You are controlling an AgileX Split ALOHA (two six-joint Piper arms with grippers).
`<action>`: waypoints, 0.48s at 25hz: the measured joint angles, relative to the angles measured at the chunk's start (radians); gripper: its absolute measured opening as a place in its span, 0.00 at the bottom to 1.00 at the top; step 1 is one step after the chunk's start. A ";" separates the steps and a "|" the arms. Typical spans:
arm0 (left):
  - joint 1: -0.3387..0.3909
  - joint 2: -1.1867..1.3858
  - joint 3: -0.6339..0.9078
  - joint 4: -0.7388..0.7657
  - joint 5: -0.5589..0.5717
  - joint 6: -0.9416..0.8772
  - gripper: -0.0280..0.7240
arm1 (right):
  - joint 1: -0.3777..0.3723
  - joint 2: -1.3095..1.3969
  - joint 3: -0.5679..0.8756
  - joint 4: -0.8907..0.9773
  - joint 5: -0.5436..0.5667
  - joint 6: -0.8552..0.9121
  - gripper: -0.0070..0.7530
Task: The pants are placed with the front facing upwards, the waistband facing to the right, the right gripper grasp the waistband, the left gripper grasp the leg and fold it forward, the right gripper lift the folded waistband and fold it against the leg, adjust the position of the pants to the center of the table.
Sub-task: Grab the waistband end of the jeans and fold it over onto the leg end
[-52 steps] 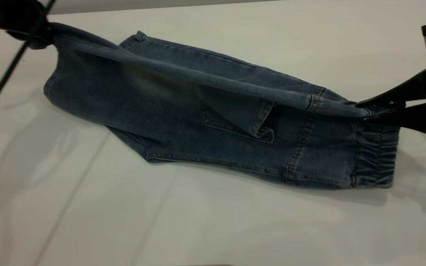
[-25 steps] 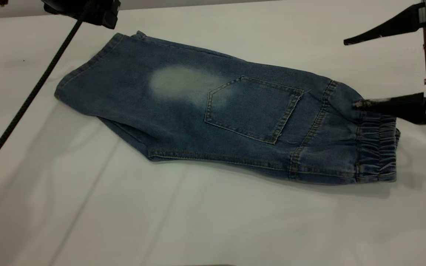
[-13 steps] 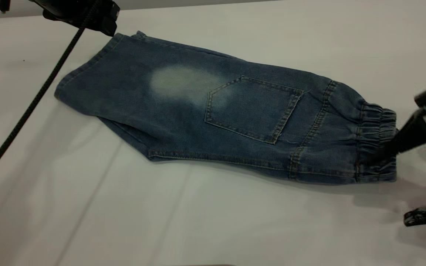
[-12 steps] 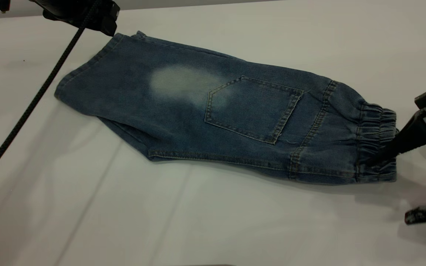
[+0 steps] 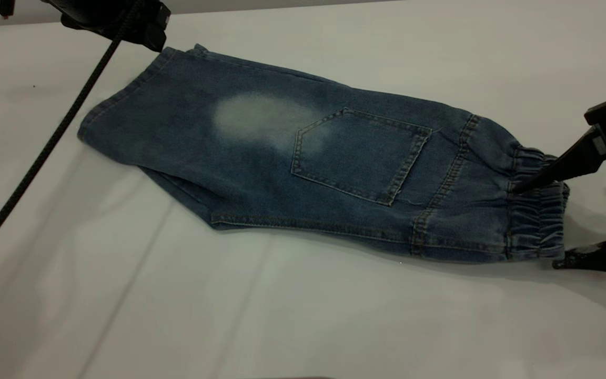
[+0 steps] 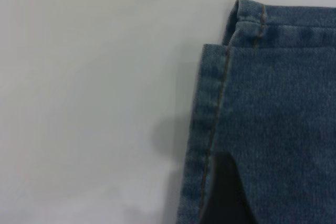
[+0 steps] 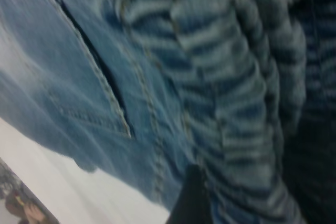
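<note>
The blue denim pants [image 5: 303,158] lie folded lengthwise on the white table [image 5: 303,316], with the back pocket up and the leg hem at the far left. The gathered waistband [image 5: 537,221] is at the right end. My right gripper [image 5: 537,225] is open and straddles the waistband: one finger rests on its top and the other lies on the table at its near corner. The right wrist view shows the puckered waistband [image 7: 236,103] filling the space between the fingers [image 7: 191,200]. My left gripper [image 5: 140,29] hovers open over the hem corner [image 6: 247,19], one finger [image 6: 223,195] above the denim.
A thick black cable [image 5: 34,163] runs from the left gripper diagonally across the table's left side. Bare white tabletop stretches in front of the pants and behind them.
Both grippers have let go of the raised fold, and the pants now lie flat. The right gripper came down open at the waistband, and its near finger has closed in on the near corner.
</note>
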 joint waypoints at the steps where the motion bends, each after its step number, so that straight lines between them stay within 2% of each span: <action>1: 0.000 0.000 0.000 0.000 0.000 0.000 0.65 | 0.000 0.007 -0.001 0.013 0.001 -0.013 0.73; 7: -0.019 0.000 0.000 0.000 0.025 -0.001 0.65 | 0.000 0.034 -0.008 0.028 -0.009 -0.033 0.66; 12: -0.078 0.000 0.000 0.000 0.055 -0.001 0.65 | 0.000 0.039 -0.050 0.027 -0.007 -0.043 0.49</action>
